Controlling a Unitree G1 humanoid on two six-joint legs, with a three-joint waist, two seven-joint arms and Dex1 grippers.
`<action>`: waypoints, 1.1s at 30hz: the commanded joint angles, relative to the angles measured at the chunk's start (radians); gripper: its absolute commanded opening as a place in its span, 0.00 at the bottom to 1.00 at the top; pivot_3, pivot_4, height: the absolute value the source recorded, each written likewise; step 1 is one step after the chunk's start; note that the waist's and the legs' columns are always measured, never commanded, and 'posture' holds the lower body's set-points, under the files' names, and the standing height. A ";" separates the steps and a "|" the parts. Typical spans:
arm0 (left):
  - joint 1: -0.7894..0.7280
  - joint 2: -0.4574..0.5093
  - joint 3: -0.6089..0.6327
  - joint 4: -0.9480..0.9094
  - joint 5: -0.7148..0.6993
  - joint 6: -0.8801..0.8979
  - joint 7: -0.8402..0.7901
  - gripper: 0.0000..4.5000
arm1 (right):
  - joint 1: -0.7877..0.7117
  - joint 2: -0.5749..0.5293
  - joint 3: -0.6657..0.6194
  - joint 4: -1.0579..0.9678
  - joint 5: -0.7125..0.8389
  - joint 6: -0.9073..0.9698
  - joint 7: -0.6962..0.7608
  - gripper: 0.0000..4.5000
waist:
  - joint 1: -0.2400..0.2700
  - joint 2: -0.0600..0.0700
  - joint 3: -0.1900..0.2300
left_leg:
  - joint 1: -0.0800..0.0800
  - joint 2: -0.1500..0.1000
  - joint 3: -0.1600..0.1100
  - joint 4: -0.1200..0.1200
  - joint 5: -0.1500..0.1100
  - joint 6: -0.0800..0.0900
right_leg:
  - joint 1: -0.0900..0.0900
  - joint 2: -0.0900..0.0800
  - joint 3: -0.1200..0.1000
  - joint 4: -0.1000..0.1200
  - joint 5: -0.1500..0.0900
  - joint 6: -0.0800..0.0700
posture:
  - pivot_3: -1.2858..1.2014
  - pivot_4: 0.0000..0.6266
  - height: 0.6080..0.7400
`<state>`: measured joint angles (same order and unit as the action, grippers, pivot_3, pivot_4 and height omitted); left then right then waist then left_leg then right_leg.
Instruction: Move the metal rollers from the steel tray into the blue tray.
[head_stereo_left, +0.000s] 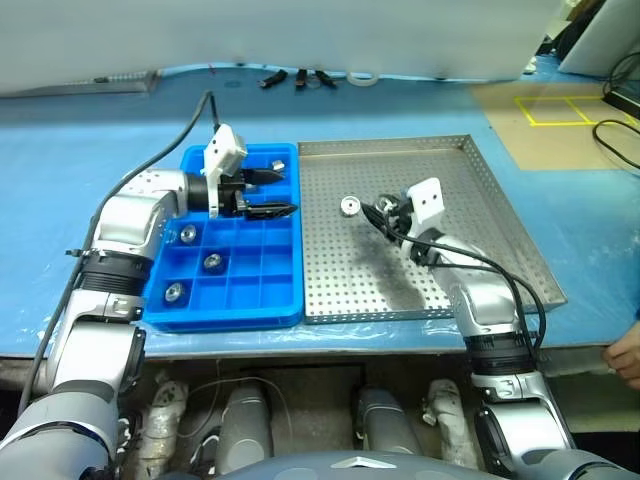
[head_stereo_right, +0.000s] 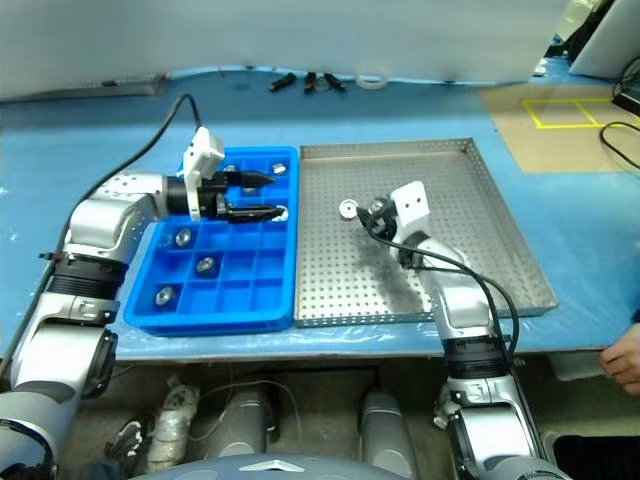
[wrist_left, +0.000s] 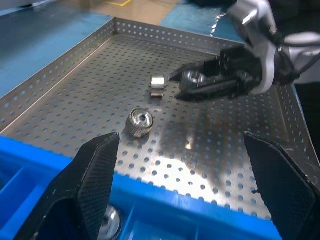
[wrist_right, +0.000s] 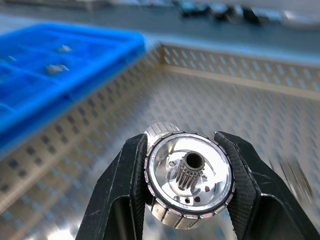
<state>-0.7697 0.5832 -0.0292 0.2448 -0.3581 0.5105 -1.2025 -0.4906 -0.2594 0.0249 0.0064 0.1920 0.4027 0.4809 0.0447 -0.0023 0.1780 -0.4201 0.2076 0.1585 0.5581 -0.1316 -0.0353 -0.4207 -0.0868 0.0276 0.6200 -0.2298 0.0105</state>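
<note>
One roller (wrist_right: 189, 181) sits clamped in the right claw (head_stereo_left: 378, 208) above the steel tray (head_stereo_left: 480, 200); two more rollers lie there. Left claw (head_stereo_left: 270, 192) gapes wide over the blue tray (head_stereo_left: 250, 290). Carry step; next needs an empty compartment.

At least 7 rollers (head_stereo_left: 212, 261) in blue tray (head_stereo_left: 222, 312); 3 in or over steel tray (head_stereo_left: 500, 230).

Blue tray (head_stereo_left: 232, 300); silver perforated steel tray (head_stereo_left: 480, 200); shiny silver roller (wrist_right: 189, 180).

Blue-covered bench (head_stereo_left: 80, 150), yellow floor tape (head_stereo_left: 556, 108) far right, black cables (head_stereo_left: 615, 135), white wall behind.
</note>
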 joint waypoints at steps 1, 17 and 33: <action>0.031 0.043 0.074 -0.071 -0.030 0.040 0.059 0.93 | -0.094 0.016 0.051 -0.014 0.023 -0.012 0.069 0.38 | 0.006 0.000 0.000 | 0.000 0.000 0.000 0.000 0.000 0.000 | 0.000 0.000 0.000 0.000 0.000 0.000 | 0.54 0.24 1.00; 0.576 0.126 0.427 -0.531 -0.188 0.219 0.332 0.93 | -0.299 0.137 0.202 0.175 0.006 -0.020 0.256 0.38 | 0.105 0.000 0.000 | -0.012 0.002 -0.012 -0.006 0.003 -0.006 | -0.005 0.000 -0.016 0.000 -0.002 -0.003 | 0.67 0.24 1.00; 0.670 0.129 0.436 -0.661 -0.301 0.269 0.440 0.93 | -0.343 0.172 0.181 0.458 -0.055 -0.096 0.239 0.38 | 0.166 -0.001 0.000 | -0.016 0.010 -0.013 -0.007 0.011 -0.018 | -0.004 -0.001 -0.027 0.005 -0.004 -0.006 | 0.68 0.24 1.00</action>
<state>-0.0962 0.6971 0.3890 -0.3825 -0.6401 0.7850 -0.7687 -0.8135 -0.0896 0.2158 0.4714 0.1424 0.3454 0.7212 0.2105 -0.0028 0.1778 -0.4364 0.2184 0.1460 0.5511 -0.1199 -0.0542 -0.4246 -0.0879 0.0009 0.6247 -0.2333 0.0044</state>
